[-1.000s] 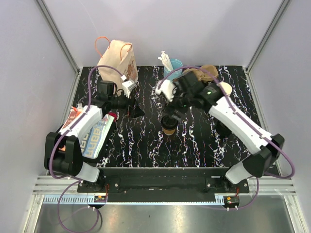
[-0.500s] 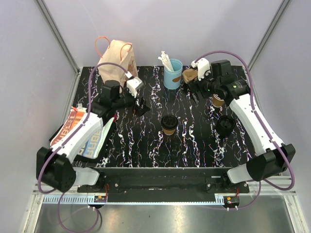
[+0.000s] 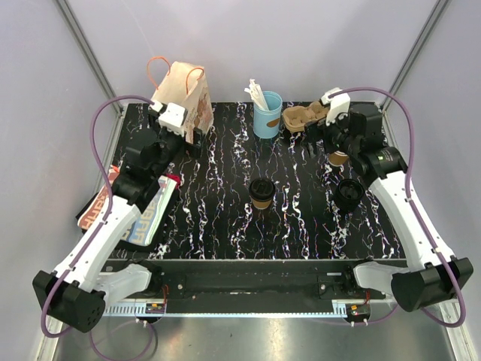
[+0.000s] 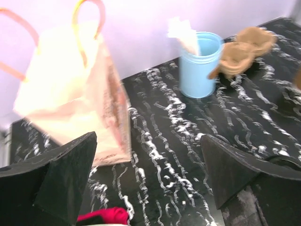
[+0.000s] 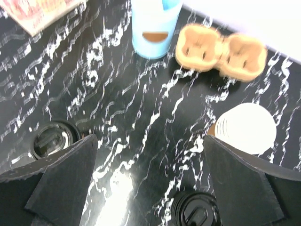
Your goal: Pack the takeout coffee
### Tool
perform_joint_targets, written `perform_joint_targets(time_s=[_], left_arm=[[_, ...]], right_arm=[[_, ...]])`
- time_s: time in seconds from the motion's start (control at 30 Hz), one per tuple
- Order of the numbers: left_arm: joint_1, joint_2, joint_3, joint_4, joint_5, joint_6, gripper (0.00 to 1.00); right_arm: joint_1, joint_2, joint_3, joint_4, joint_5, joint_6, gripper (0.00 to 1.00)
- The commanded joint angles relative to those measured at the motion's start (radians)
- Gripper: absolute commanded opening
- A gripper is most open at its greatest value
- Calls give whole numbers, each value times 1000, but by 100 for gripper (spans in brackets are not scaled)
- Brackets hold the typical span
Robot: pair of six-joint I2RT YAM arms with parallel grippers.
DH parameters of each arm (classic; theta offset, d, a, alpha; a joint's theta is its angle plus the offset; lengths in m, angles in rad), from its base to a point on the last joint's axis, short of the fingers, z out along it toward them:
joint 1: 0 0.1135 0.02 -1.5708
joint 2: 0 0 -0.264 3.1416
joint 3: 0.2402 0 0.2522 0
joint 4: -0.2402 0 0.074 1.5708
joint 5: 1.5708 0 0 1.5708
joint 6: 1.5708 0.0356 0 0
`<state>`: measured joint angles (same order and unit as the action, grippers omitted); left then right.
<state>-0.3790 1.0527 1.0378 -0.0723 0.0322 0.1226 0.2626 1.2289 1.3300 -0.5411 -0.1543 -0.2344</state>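
The takeout coffee (image 3: 261,193) is a small tan kraft cup capped with a round black lid. From above, the lid hides most of the cup, and a band of tan wall shows under its near edge. In the right wrist view the lid appears as a glossy black disc with a raised rim, somewhat blurred.

The cup stands upright on the black marbled counter (image 3: 225,226), with its long axis vertical and its lid facing straight up. Nothing touches it.

The right end effector (image 5: 149,141) has its fingers spread wide with only bare counter between them. The coffee sits just beyond its left finger (image 5: 61,183), off to the left and outside the gap. Ahead of this end effector are a light-blue cup (image 5: 155,28) and a tan pulp carrier (image 5: 221,49). A stack of paper cups (image 5: 249,128) lies to its right, and black lids (image 5: 195,212) lie close below.

The left end effector (image 4: 148,141) is also wide open and holds nothing. It faces a paper bag (image 4: 70,94) just ahead on its left. The coffee is well apart from it, off to its right and nearer the arm bases.
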Motion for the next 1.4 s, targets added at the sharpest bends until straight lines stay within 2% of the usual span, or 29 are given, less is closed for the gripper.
perform_joint_targets(time_s=[0.0, 0.33, 0.57, 0.67, 0.77, 0.87, 1.07, 1.23, 1.37], left_arm=[[12, -28, -41, 69, -158, -23, 99], [20, -57, -59, 69, -261, 26, 99], [20, -40, -84, 190, -461, 57, 99], [20, -28, -84, 227, -488, 86, 99], [20, -20, -81, 236, -495, 86, 99], [20, -17, -84, 258, -537, 97, 99], [23, -23, -99, 281, -577, 117, 99], [28, -19, -107, 273, -562, 112, 99], [31, -20, -108, 264, -545, 104, 99]], right_arm=[[0, -45, -35, 116, 25, 37, 100], [-2, -52, -68, 155, 38, 47, 100], [0, -62, -77, 153, -8, 46, 100], [-2, -69, -81, 126, -92, 23, 100], [-2, -71, -75, 52, -328, -26, 98], [-2, -60, -61, -16, -468, -69, 97], [15, -23, -37, -118, -622, -129, 98], [131, 47, -12, -209, -567, -210, 95], [220, 107, -3, -235, -455, -247, 92]])
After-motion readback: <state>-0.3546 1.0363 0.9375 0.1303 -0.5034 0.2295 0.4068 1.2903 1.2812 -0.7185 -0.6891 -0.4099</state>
